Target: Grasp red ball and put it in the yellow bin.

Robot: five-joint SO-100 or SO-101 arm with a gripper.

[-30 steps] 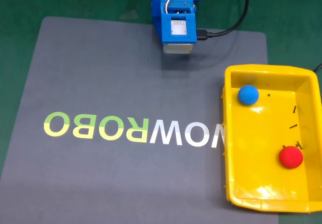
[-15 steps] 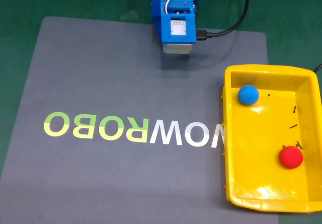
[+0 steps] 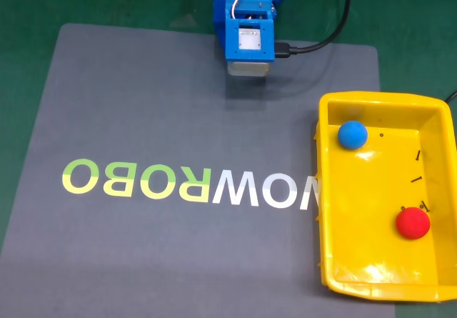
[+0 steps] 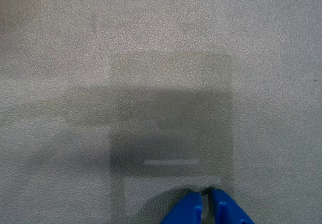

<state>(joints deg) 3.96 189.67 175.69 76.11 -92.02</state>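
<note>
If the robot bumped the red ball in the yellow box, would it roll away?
Probably a little. The red ball is round and smooth, so a nudge would likely set it rolling. It shouldn't get far, because the yellow bin has raised walls all round. It might knock into the blue ball, which is loose in the same bin.

Red ball (image 3: pixel 413 224), blue ball (image 3: pixel 352 134), yellow bin (image 3: pixel 323 189); grey mat (image 3: pixel 143 103) lettered green-to-white; green bench (image 3: pixel 86 0); blue end effector (image 4: pixel 206 210).
</note>
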